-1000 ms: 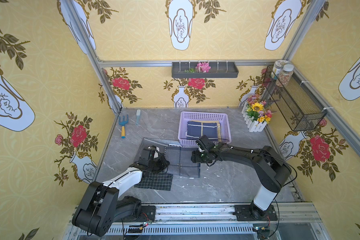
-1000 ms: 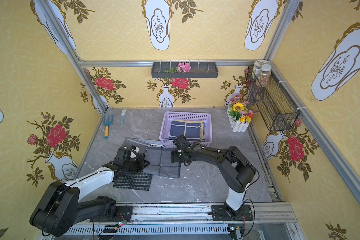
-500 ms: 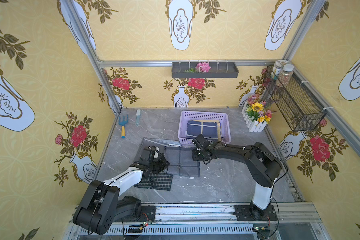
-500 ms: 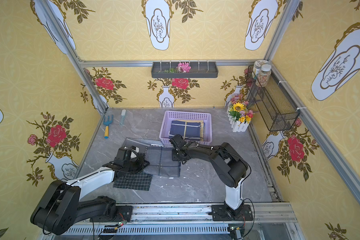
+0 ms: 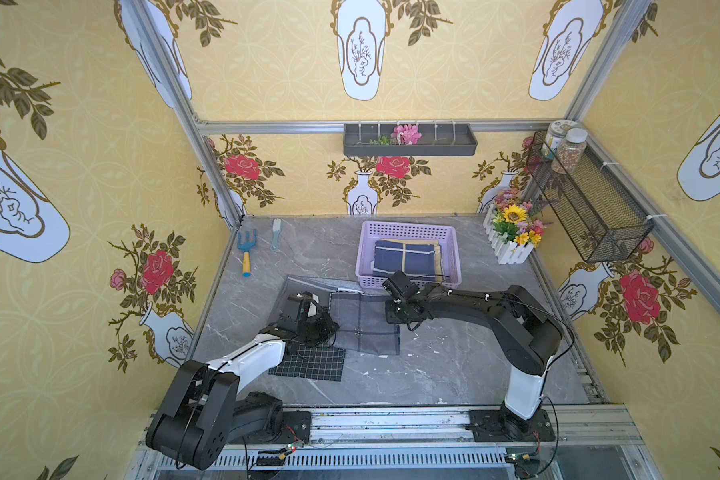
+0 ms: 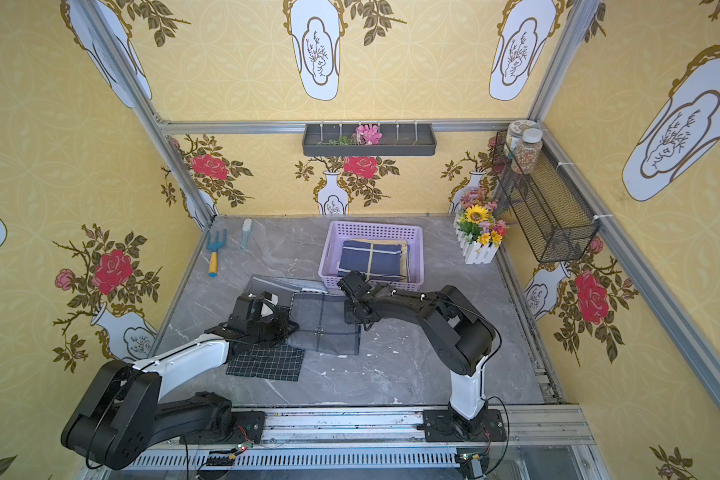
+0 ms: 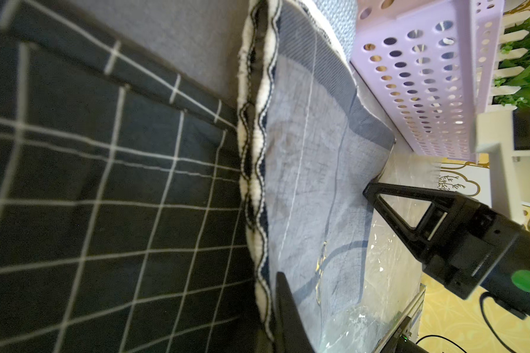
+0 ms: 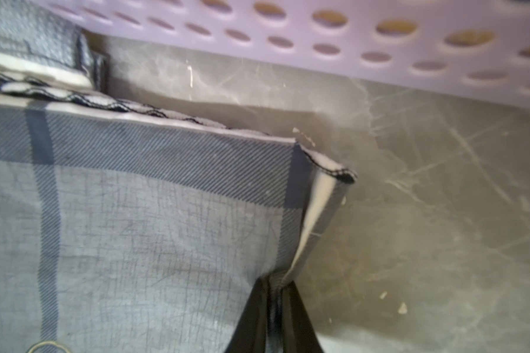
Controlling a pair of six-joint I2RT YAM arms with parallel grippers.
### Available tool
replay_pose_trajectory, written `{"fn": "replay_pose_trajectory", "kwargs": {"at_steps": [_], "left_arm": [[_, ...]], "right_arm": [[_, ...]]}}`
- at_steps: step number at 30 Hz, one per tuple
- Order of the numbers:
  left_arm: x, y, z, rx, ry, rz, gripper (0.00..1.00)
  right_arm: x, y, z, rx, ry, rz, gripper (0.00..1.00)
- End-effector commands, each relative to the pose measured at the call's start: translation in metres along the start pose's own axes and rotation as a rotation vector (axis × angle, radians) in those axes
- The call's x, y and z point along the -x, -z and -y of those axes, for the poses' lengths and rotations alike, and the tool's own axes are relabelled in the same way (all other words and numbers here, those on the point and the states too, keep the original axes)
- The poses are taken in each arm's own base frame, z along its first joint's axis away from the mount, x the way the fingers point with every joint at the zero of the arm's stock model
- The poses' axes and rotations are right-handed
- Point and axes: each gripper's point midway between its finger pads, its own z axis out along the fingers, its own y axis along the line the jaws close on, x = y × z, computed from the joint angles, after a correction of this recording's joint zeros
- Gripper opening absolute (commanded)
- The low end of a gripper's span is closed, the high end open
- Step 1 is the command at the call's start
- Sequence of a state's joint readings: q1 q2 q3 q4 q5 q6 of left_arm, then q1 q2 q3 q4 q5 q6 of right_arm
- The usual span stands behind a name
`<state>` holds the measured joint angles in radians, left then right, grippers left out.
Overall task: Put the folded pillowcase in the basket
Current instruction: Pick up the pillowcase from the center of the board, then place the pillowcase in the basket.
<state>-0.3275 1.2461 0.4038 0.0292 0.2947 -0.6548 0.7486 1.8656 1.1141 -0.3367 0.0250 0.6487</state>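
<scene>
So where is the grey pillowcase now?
In both top views the grey pillowcase lies on the table in front of the lilac basket, its right edge pinched by the right end effector.

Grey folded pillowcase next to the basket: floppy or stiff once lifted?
Likely floppy: the grey pillowcase puckers where the right end effector pinches its edge. Loose layers at its corner may splay. Probably light: thin weave.
</scene>
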Motion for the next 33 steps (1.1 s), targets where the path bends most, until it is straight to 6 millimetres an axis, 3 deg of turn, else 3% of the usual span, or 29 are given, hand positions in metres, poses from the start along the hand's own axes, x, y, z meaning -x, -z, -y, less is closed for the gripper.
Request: {"fn": "replay_pose_trajectory", "kwargs": {"at_steps": [1,11,33], "left_arm": [[-0.001,0.001,0.003,-0.011,-0.015,-0.004,0.00],[0.000,0.009,0.009,-0.020,-0.024,0.010,0.00],[0.010,0.047,0.048,-0.076,-0.075,0.078,0.00]], "right_arm": [[-0.015,0.005,0.007,-0.031,0.010,-0.048,0.09],[-0.014,0.030,0.007,-0.026,0.014,0.002,0.00],[0.013,0.116,-0.008,0.053,0.020,0.186,0.00]]}}
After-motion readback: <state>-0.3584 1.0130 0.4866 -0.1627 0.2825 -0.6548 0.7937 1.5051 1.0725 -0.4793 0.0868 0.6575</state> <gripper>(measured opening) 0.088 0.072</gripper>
